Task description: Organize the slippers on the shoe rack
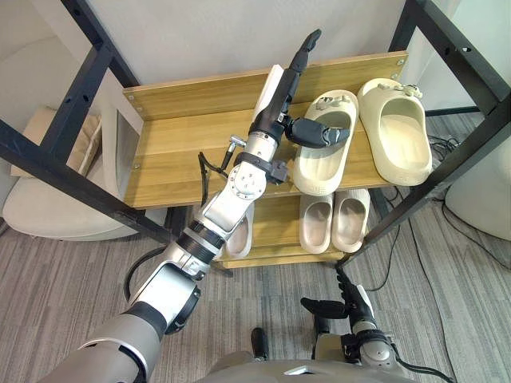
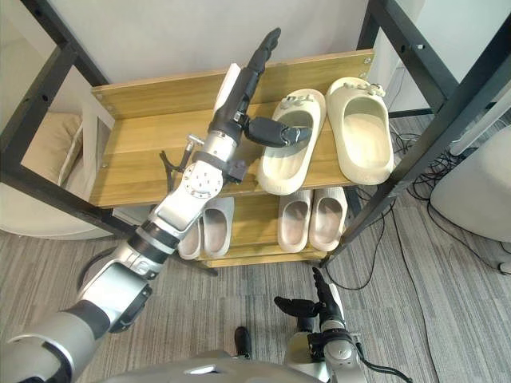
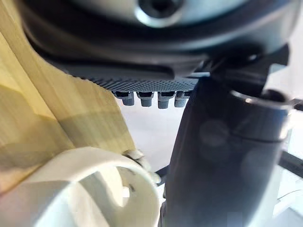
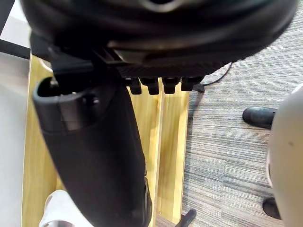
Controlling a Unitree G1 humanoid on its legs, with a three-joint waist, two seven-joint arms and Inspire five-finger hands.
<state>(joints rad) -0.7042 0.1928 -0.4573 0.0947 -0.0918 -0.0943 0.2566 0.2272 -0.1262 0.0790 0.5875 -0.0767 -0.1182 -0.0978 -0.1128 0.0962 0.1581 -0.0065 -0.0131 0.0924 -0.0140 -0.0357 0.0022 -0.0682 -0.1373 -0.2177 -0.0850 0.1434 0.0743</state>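
Slipper point(image 1: 323, 169) on the top shelf point(image 1: 184, 155) sits under the thumb of the straight-fingered left hand point(image 1: 278, 105); right hand point(image 1: 351, 308) low, fingers loose.

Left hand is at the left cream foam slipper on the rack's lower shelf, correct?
Not quite. The left hand is at the left cream foam slipper on the top shelf, not the lower one. The left eye view shows it.

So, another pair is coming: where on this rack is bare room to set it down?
Top shelf: bare on the left, from its left edge to the left hand. Its right half is crowded by the cream slippers. Lower shelf: a beige pair and a pale pair, a narrow gap between.
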